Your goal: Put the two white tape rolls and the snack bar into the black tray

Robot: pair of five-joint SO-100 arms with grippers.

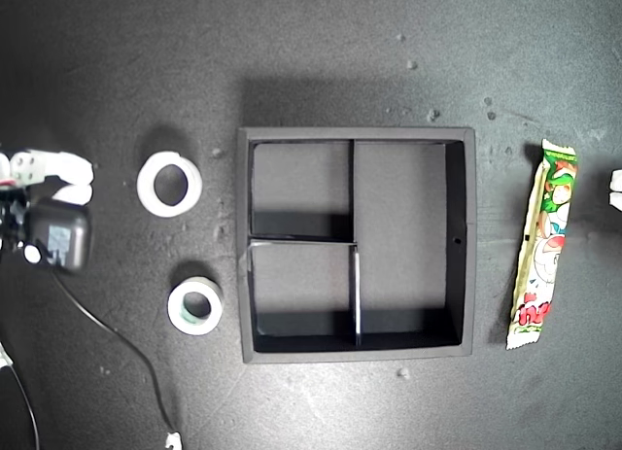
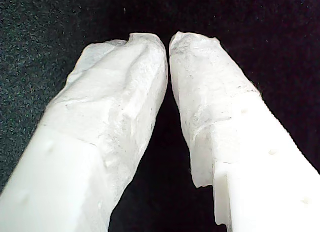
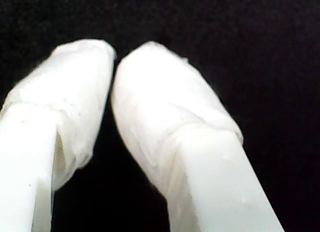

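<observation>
The black tray [image 1: 463, 246] sits mid-table in the exterior view, and all three of its compartments are empty. The plain white tape roll [image 1: 148, 186] lies flat to the tray's left in that view. The smaller tape roll [image 1: 178, 310], with a pale green inner rim, lies below it. The snack bar [image 1: 544, 244] lies lengthwise right of the tray. My first gripper [image 2: 168, 41] is shut over bare black mat, holding nothing. My second gripper [image 3: 114, 59] is also shut and holds nothing. No task object shows in either wrist view.
An arm's white fingers [image 1: 68, 173] and dark camera block [image 1: 60, 236] sit at the exterior view's left edge. A black cable [image 1: 107, 328] trails down from them. A white arm part [image 1: 615, 190] pokes in at the right edge. I cannot tell which arm is first.
</observation>
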